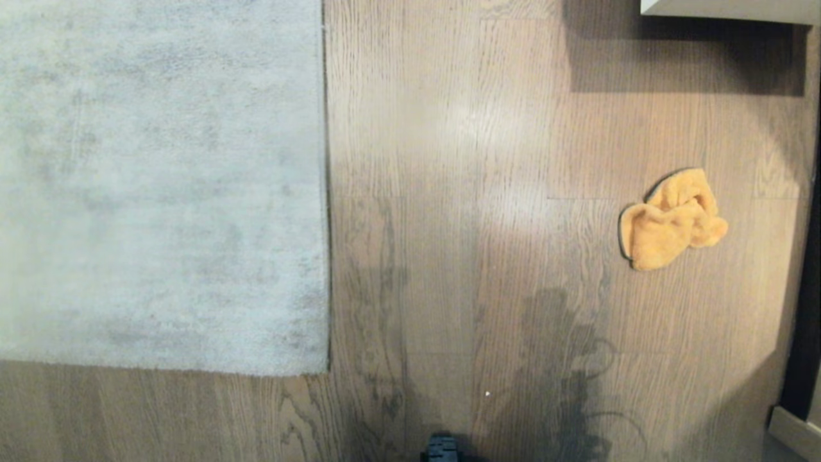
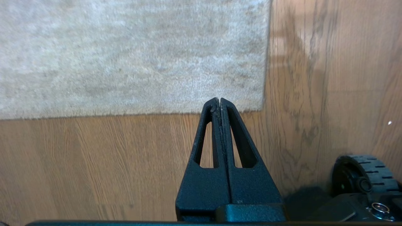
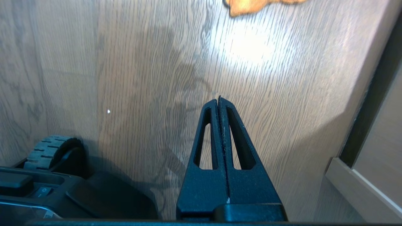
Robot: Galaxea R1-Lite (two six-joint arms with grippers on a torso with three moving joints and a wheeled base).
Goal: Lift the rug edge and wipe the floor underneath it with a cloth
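Observation:
A pale grey rug lies flat on the left of the wood floor [image 1: 449, 192]; its rug edge [image 1: 326, 192] runs straight down to a square corner [image 1: 321, 369]. The orange-yellow cloth [image 1: 670, 221] lies crumpled on the planks at the right. My left gripper [image 2: 219, 99] is shut and empty, hanging above the rug edge [image 2: 265, 62] near its corner. My right gripper [image 3: 218, 99] is shut and empty over bare floor [image 3: 141, 78], with a bit of the cloth [image 3: 251, 4] beyond it. Neither arm shows in the head view.
A pale furniture base [image 1: 731, 9] stands at the far right, and a dark gap with a light baseboard [image 1: 795, 430] runs along the right side. My base's black wheels [image 2: 361, 175] [image 3: 50, 150] sit on the floor close below the grippers.

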